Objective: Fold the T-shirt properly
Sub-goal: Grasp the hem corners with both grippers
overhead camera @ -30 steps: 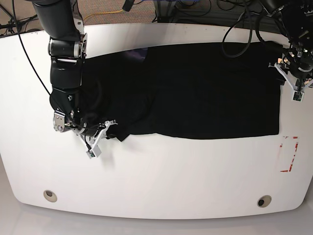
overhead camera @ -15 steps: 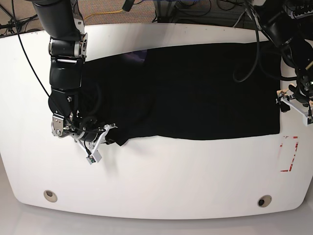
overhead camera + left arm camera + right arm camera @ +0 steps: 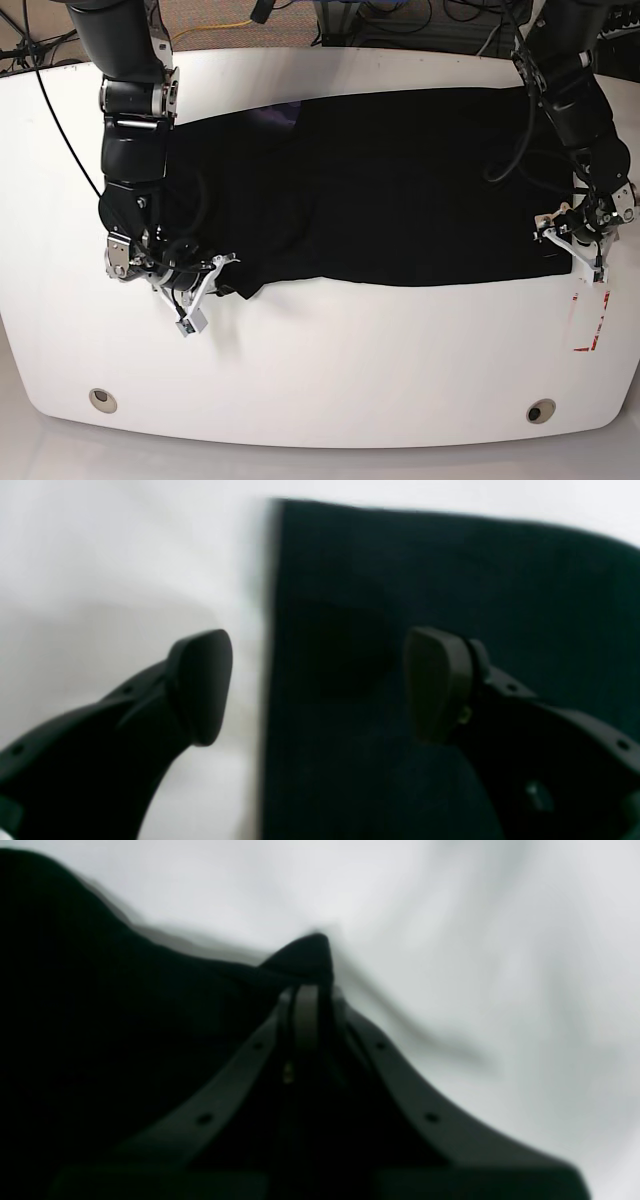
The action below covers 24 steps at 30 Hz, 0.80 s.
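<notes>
Between the pressed-together fingers point(image 3: 306, 1010) of the right gripper point(image 3: 207, 283), a peak of the black soft cloth T-shirt point(image 3: 400, 190) is pinched. The garment is spread flat across the white rounded table point(image 3: 330, 370). Over its near corner, the left gripper point(image 3: 317, 685) is held spread wide, gripping nothing. The corner grasp is judged under way; next, closing on the hem is called for.

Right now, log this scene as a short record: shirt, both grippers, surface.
shirt: black T-shirt spread flat, print not visible
right gripper: right gripper shut on a pinched corner of the T-shirt
left gripper: left gripper open, jaws straddling the T-shirt's side edge, holding nothing
surface: white table
</notes>
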{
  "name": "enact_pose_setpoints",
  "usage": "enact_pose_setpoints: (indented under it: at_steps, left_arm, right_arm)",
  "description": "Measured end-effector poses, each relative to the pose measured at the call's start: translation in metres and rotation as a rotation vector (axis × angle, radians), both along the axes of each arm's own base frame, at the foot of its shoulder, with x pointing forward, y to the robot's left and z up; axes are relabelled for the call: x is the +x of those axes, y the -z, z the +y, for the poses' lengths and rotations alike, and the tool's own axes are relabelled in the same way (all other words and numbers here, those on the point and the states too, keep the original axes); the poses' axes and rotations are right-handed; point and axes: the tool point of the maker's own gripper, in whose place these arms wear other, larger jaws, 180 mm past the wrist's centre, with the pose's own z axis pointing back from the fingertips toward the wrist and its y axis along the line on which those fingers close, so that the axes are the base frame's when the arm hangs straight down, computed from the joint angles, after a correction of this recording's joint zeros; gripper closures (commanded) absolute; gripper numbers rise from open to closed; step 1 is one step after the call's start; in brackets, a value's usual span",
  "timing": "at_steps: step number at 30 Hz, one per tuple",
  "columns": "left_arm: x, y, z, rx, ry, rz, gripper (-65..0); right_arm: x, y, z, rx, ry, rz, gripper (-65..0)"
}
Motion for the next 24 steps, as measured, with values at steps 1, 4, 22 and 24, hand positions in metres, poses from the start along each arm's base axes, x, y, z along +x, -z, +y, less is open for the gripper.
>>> enact_pose_setpoints:
  at_steps: [1,4,22,24]
  left_arm:
    - [0.003,0.001,-0.001,-0.010,-0.003,-0.008,-50.0]
    - [0.016,0.001,0.001,-0.038,-0.023,-0.041,-50.0]
    - [0.031,0.004,-0.003,-0.091,-0.034,-0.091,0.0]
    - [0.031,0.004,-0.003,-0.090,-0.034,-0.097,0.0]
  right_arm:
    - [0.000,0.000,-0.001,0.000,0.002,-0.001,0.0]
    - [0.000,0.000,-0.001,-0.001,0.001,0.000,0.0]
    - [0.000,-0.009,0.000,-0.029,-0.020,-0.015,0.0]
    - [0.005,-0.022,0.000,-0.051,-0.028,-0.060,0.0]
